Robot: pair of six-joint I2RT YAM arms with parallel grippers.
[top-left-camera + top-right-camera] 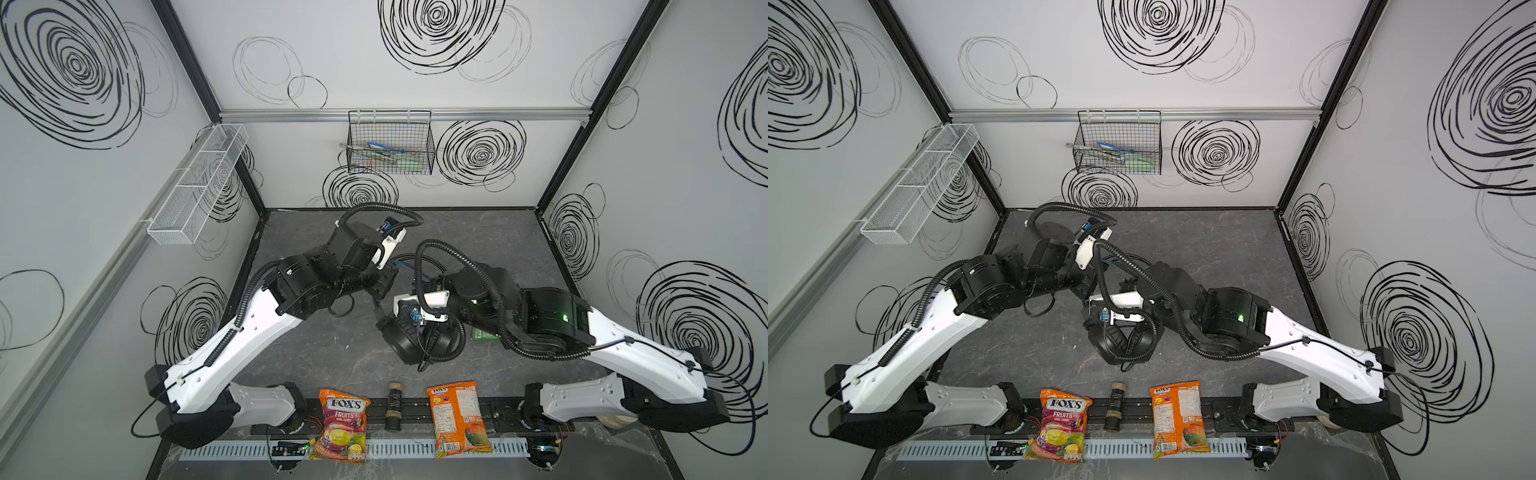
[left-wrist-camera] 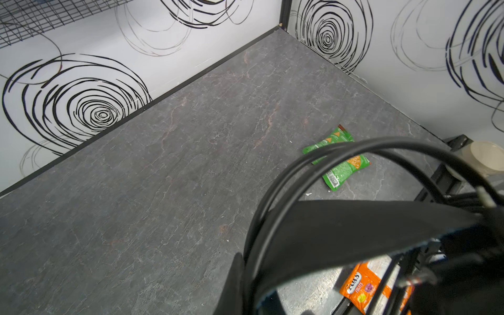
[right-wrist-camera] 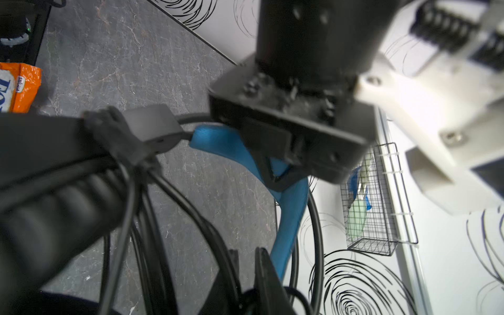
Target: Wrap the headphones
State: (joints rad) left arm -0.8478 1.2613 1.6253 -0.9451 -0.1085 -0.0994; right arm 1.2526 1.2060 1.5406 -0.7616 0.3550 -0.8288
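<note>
The headphones (image 1: 419,345) hang in the air over mid-table with their black earcups (image 1: 1125,343) stacked near the front. Their thin wire headband (image 2: 354,147) and blue strap (image 3: 289,218) arch up and back. My left gripper (image 1: 388,276) is shut on that headband; in the left wrist view the wires run between its jaws (image 2: 252,286). My right gripper (image 3: 246,270) sits just below the strap with its fingers a narrow gap apart. Loops of the black cable (image 3: 169,218) hang beside them and over one finger. Its wrist hides the jaws in both top views.
A green snack packet (image 1: 484,333) lies right of the earcups, under the right arm. Along the front edge lie a Fox's candy bag (image 1: 343,424), a small dark roll (image 1: 392,405) and an orange packet (image 1: 457,419). A wire basket (image 1: 390,143) hangs on the back wall and a white mesh shelf (image 1: 199,183) on the left wall.
</note>
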